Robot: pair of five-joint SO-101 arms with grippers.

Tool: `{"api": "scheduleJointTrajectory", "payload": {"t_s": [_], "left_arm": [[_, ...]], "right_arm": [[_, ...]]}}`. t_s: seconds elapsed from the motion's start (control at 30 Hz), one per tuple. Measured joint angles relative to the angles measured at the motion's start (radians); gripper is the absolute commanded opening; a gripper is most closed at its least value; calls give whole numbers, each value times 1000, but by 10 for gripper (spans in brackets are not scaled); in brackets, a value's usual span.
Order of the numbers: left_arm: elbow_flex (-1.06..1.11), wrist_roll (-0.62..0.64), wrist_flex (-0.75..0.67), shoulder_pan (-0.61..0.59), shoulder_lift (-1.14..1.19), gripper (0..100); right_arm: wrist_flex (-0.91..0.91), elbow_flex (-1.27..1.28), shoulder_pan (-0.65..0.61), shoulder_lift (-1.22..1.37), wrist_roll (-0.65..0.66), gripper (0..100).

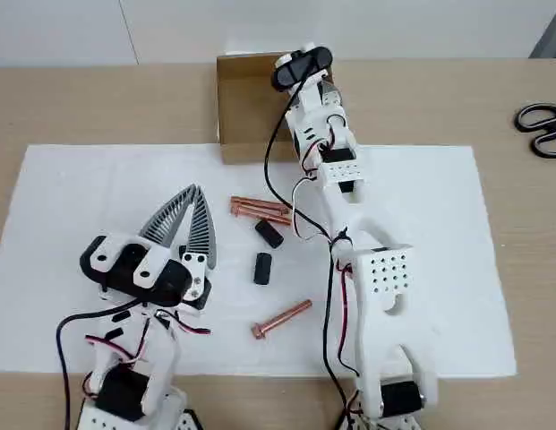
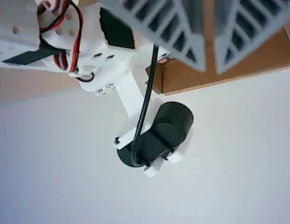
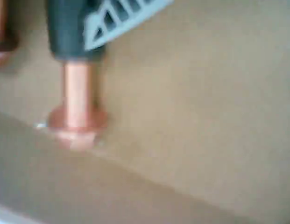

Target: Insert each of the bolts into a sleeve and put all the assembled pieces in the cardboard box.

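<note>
Copper bolt [image 3: 77, 105] in sleeve [image 3: 72, 35], inside cardboard box [image 3: 196, 93]

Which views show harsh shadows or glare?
None harsh. High view: even light, faint shadows beside the loose bolts on the white sheet. Left wrist view: soft sheen on the black motor. Right wrist view: dim shadow beside the sleeved bolt.

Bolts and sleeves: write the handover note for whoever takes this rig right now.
Left hand: holds nothing, over the paper.
Right hand: over the box, at a sleeved bolt inside; grip unclear.
Done: that piece is in the box.
To do: three bare bolts, a pair and a single, and two sleeves lie on the paper; assemble and box them.
</note>
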Motion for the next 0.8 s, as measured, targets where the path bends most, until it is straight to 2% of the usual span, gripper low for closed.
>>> {"api": "scheduleJointTrajectory", "payload": {"t_s": [0.37,0.8], "left_arm": [[0,0,0,0,0,6],[0,0,0,0,0,6]], "right_arm": [[32,11,5,-46,0,167],[463,14,3,-446,-5,166]]}}
